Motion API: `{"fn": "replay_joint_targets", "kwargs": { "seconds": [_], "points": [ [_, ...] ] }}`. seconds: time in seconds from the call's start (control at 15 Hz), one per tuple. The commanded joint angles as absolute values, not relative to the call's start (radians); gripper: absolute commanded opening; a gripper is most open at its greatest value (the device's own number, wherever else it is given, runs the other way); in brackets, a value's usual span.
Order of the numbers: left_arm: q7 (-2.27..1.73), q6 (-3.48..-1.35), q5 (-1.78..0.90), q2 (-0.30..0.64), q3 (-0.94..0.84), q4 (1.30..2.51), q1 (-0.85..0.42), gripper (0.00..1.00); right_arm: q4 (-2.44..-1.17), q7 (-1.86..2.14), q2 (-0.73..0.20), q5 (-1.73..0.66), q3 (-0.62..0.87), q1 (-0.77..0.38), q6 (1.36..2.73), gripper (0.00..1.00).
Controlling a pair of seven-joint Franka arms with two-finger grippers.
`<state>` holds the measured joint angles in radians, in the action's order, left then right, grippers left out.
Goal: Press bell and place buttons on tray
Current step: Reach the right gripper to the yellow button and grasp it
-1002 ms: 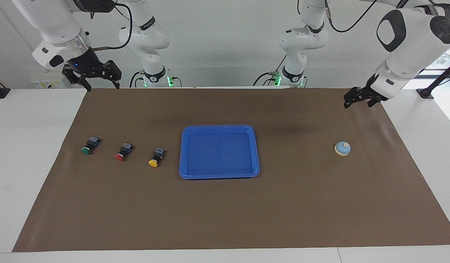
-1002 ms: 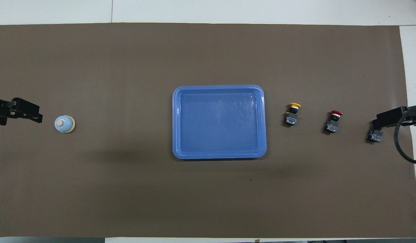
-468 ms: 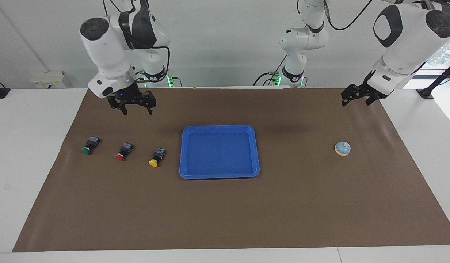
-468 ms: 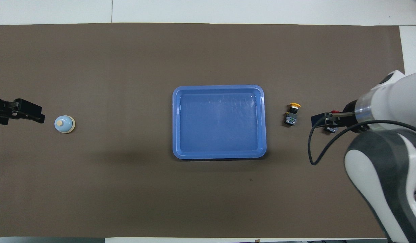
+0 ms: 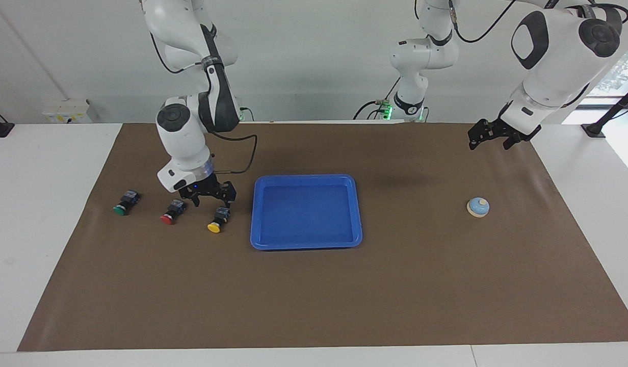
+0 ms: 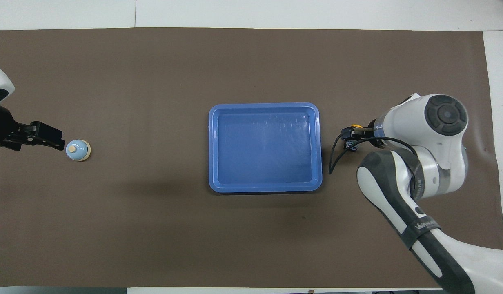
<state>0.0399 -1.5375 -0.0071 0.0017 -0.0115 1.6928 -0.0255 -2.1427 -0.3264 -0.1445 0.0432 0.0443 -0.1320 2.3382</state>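
Tray empty; three buttons on desk at its 3 o'clock. Right end effector spread above yellow button. Bell unpressed; left end effector, spread, aloft.

Robotics lab: two white Franka arms bolted at a white counter w/ brown mat, plain white wall, cabling and green status lights at the bases, camera stand at the edge.

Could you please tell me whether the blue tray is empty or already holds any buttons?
Empty: the tray shows bare blue floor, and the green, red and yellow buttons lie on the mat beside it.
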Motion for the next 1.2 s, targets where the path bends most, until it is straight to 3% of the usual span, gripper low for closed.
{"fn": "replay_joint_targets", "kwargs": {
  "seconds": [0.0,0.53,0.6,0.67,0.8,0.87,1.14],
  "points": [
    [0.037,-1.565,0.011,-0.021,-0.002,1.735,-0.032,1.00,-2.167,-0.431,-0.182,0.112,0.043,-0.160,2.431,1.00],
    [0.037,-1.617,0.014,-0.025,-0.026,1.744,-0.034,1.00,-2.163,-0.433,-0.253,0.129,0.040,-0.124,2.510,0.98],
    [0.037,-1.620,0.014,-0.026,-0.026,1.743,-0.034,1.00,-2.163,-0.434,-0.253,0.129,0.040,-0.124,2.511,0.90],
    [0.037,-1.618,0.014,-0.029,-0.028,1.737,-0.034,1.00,-2.163,-0.436,-0.253,0.129,0.040,-0.124,2.511,0.74],
    [0.037,-1.620,0.014,-0.035,-0.028,1.735,-0.038,1.00,-2.163,-0.434,-0.258,0.127,0.040,-0.120,2.505,0.12],
    [0.037,-1.620,0.014,-0.035,-0.028,1.735,-0.038,1.00,-2.161,-0.433,-0.258,0.127,0.040,-0.112,2.494,0.00],
    [0.037,-1.623,0.014,-0.037,-0.025,1.733,-0.034,1.00,-2.123,-0.426,-0.250,0.127,0.041,-0.115,2.413,0.00]
  ]
}}
